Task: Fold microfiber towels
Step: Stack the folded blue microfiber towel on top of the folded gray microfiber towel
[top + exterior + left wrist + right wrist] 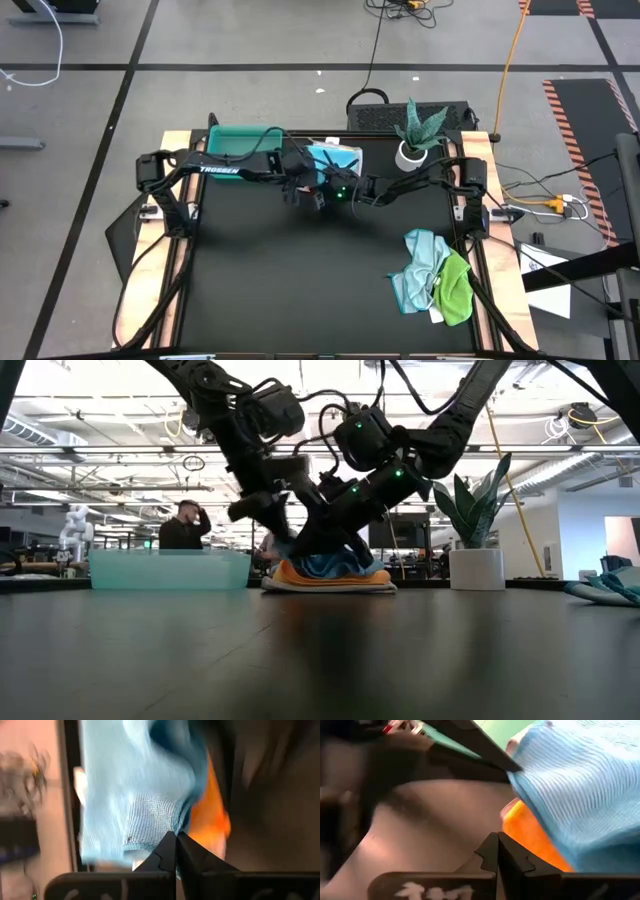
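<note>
A stack of folded microfiber towels (330, 573) lies at the far middle of the table: a bright blue one (335, 158) on top, a yellow-orange one (210, 817) under it, and a white-grey one (300, 586) at the bottom. Both grippers stand at the stack's near side. My left gripper (176, 840) is shut with its tips at the blue towel's (135, 795) edge. My right gripper (497, 840) is shut beside the yellow-orange towel's (530, 835) edge. A pale blue towel (420, 262) and a green one (455, 290) lie crumpled at the near right. My left gripper's shut fingertips (170, 845) meet the blue towel's near edge (167, 826), slanting down from the table's left near side. I cannot tell whether a layer lies between them. The towel rests on the stack. Whether my right gripper touches the yellow-orange towel's edge (512, 822), I cannot tell.
A teal tray (240, 140) stands at the far left, next to the stack. A potted plant in a white pot (413, 150) stands at the far right. The black table top (300, 280) spreads out near the front edge. A person (183, 528) shows in the room behind.
</note>
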